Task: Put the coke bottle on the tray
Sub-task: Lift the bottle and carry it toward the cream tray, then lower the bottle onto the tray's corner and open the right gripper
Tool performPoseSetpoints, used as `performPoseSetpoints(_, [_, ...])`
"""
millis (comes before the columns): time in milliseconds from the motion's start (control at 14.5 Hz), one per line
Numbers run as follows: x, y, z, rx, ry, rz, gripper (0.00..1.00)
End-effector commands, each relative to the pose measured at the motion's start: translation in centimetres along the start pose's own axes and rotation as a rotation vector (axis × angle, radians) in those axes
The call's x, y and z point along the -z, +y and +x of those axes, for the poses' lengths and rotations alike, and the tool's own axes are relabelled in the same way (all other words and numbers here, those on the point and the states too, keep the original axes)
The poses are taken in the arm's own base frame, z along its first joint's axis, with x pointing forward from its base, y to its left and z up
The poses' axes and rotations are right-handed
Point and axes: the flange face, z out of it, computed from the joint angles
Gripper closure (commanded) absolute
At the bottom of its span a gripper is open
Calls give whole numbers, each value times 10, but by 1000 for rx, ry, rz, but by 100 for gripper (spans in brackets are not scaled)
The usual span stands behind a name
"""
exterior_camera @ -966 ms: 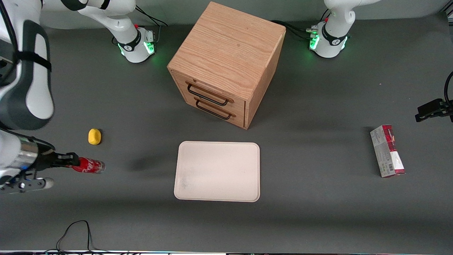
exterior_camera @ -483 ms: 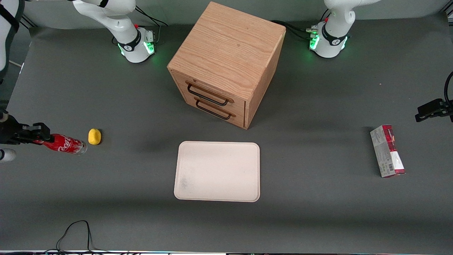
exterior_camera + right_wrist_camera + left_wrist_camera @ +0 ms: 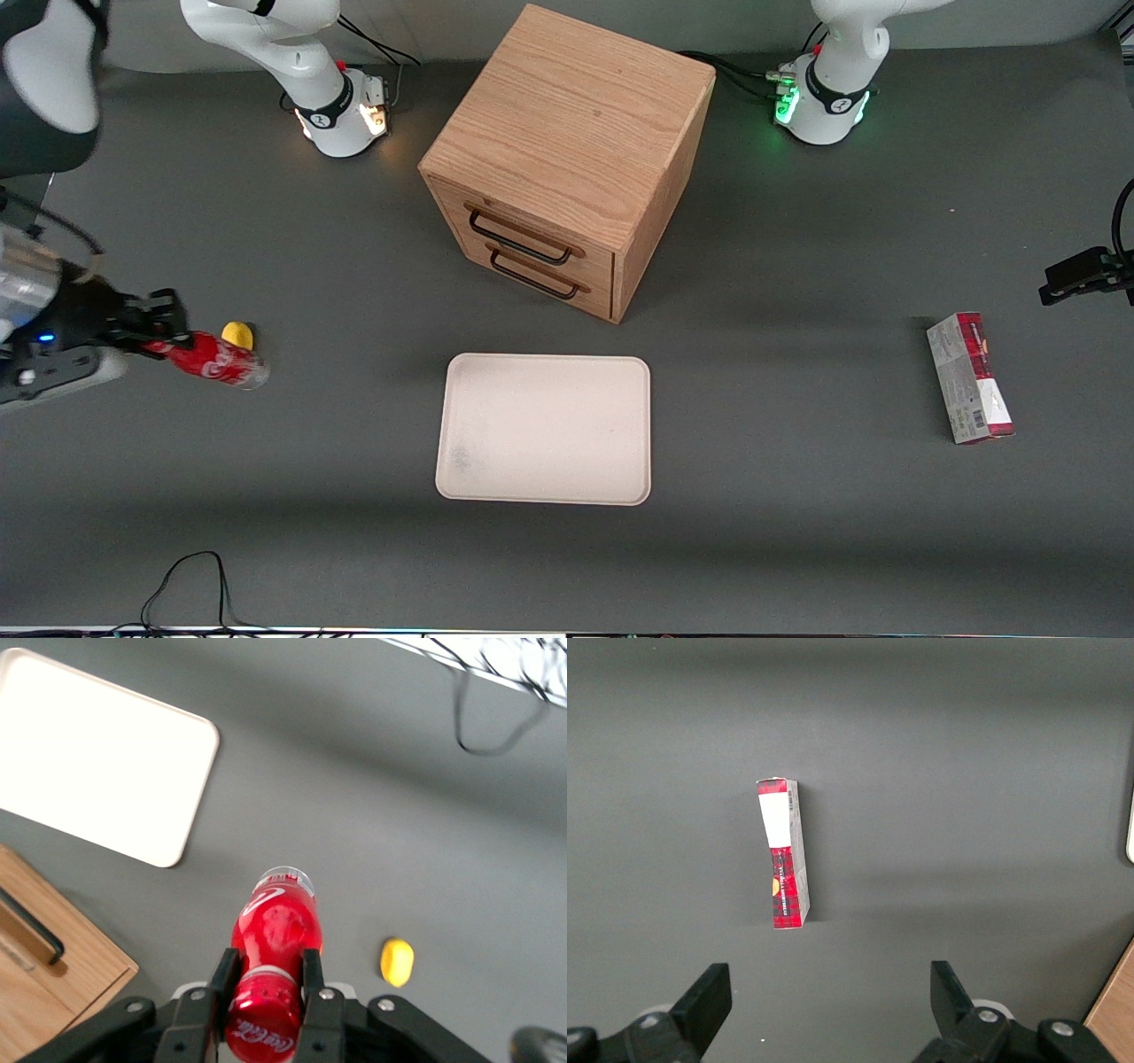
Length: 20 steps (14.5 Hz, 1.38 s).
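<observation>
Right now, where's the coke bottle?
The coke bottle is held by its neck in the hand, lifted at the working arm's end of the table, off to one side of the yellow object, well short of the tray.

Even overhead light; soft shadows; sharp.

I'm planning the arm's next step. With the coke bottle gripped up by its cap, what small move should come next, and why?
Probably carry it sideways toward the tray. The gripper is shut on the coke bottle near its cap, holding it above the table at the working arm's end, off to one side of the small yellow object. The tray lies bare in front of the wooden drawer cabinet, so nothing seems to block the path.
</observation>
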Motion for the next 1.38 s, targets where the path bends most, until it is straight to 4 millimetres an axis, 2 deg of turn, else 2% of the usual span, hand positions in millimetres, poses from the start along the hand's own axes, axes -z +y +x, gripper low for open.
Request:
performPoseSetpoints(0, [-3,-61,18,94,24,-11,100])
performPoseSetpoints(138, [-17,-104,31,160,35,-30,100])
performPoseSetpoints(414, [-42,-156,47,157,50,-30,100])
performPoseSetpoints(483, [-47,-163,50,144,52,-29,100])
performPoseSetpoints(690, [-70,-165,63,129,53,-29,100])
performPoseSetpoints(828, [-95,-163,76,125,63,-35,100])
performPoseSetpoints(1034, [-144,-159,98,119,66,-39,100])
performPoseSetpoints(1310, [-207,-157,116,123,50,-40,100])
